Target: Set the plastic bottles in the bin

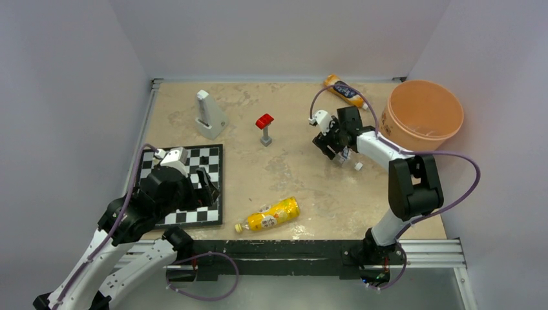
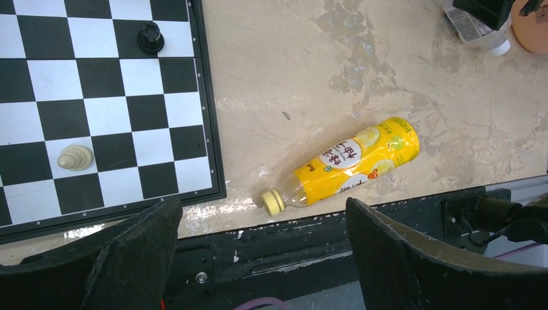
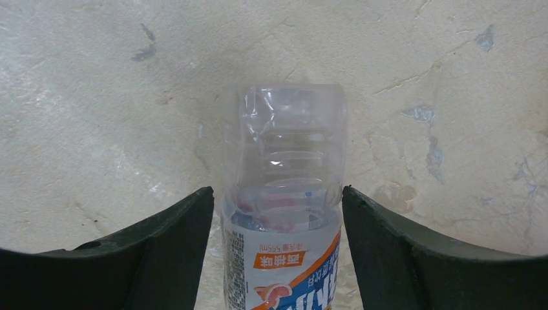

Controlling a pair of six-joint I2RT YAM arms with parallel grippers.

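Note:
A clear bottle [image 3: 281, 148] with a blue and orange label lies on the table between my right gripper's fingers [image 3: 194, 239]. My right gripper [image 3: 278, 192] is open and straddles it closely; in the top view the gripper [image 1: 331, 144] is over this bottle [image 1: 346, 157], whose white cap points front-right. An orange-yellow bottle [image 1: 268, 215] lies near the front edge, also in the left wrist view [image 2: 349, 161]. Another orange bottle [image 1: 345, 92] lies at the back. The peach-orange bin [image 1: 423, 113] stands at the back right. My left gripper [image 1: 208, 186] is open and empty above the chessboard's right side [image 2: 263, 205].
A chessboard [image 1: 210, 155] lies at the front left with a black pawn [image 2: 150, 37] and a white pawn [image 2: 75, 157] on it. A red-topped grey stand [image 1: 265, 127] and a white wedge device [image 1: 210, 115] stand toward the back. A black rail [image 1: 291, 248] runs along the front edge.

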